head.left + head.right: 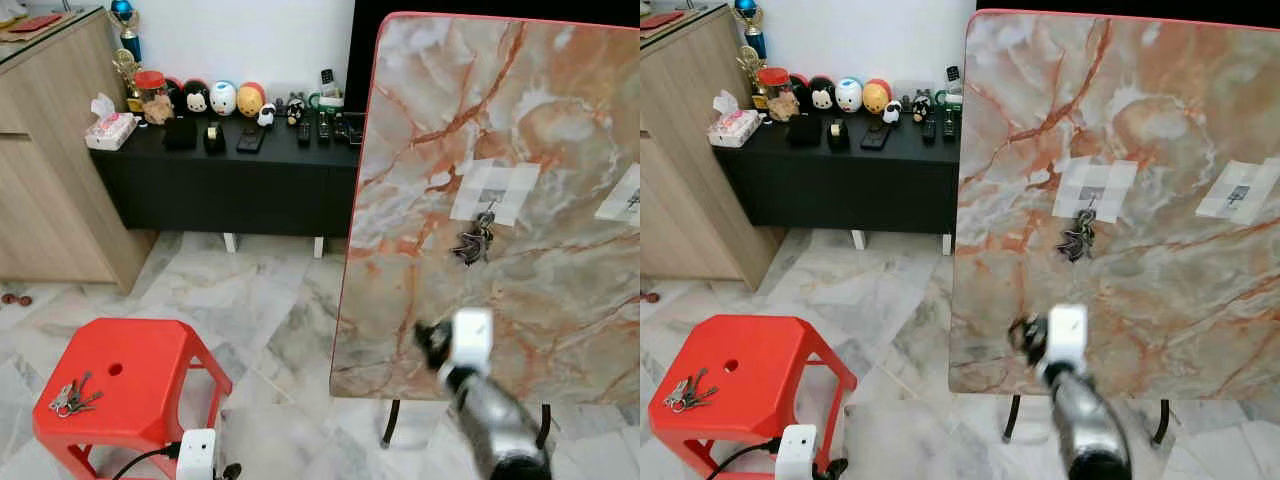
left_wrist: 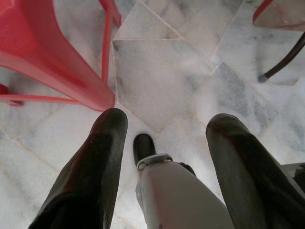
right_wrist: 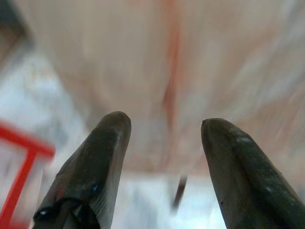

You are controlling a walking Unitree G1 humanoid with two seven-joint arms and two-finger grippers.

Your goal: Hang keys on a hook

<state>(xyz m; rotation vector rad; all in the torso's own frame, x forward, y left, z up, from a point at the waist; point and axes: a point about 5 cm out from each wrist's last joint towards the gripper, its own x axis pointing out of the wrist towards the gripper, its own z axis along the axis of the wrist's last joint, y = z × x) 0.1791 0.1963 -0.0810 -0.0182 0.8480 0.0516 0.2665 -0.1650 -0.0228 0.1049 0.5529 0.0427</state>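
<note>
1. Red plastic stool (image 1: 130, 375) stands on the marble floor (image 1: 270, 310) at the far left; a bunch of metal keys (image 1: 72, 397) lies flat on its seat near the left edge, silver and grey, fanned out from a ring
2. Low beside the stool hangs the left gripper (image 2: 162, 157), pointing down at the floor tiles; its two black fingers (image 2: 95, 167) are spread wide apart with nothing between them
3. Behind, a black low cabinet (image 1: 230, 180) carries round toy figures (image 1: 222, 97), a tissue pack (image 1: 110, 130) and remote controls (image 1: 303, 130); any writing on these is too small to read
4. Upright marble-patterned board (image 1: 520, 130) with a red edge fills the right; a second bunch of keys (image 1: 474, 240) hangs from a small hook (image 1: 491, 203) fixed by a pale taped patch, dark and clustered, dangling against the board
5. A second taped patch (image 1: 622, 195) sits further right on the board
6. Below the hanging keys the right gripper (image 3: 162, 152) is raised towards the board, apart from it; its fingers (image 3: 95, 162) stand wide open and empty
</note>
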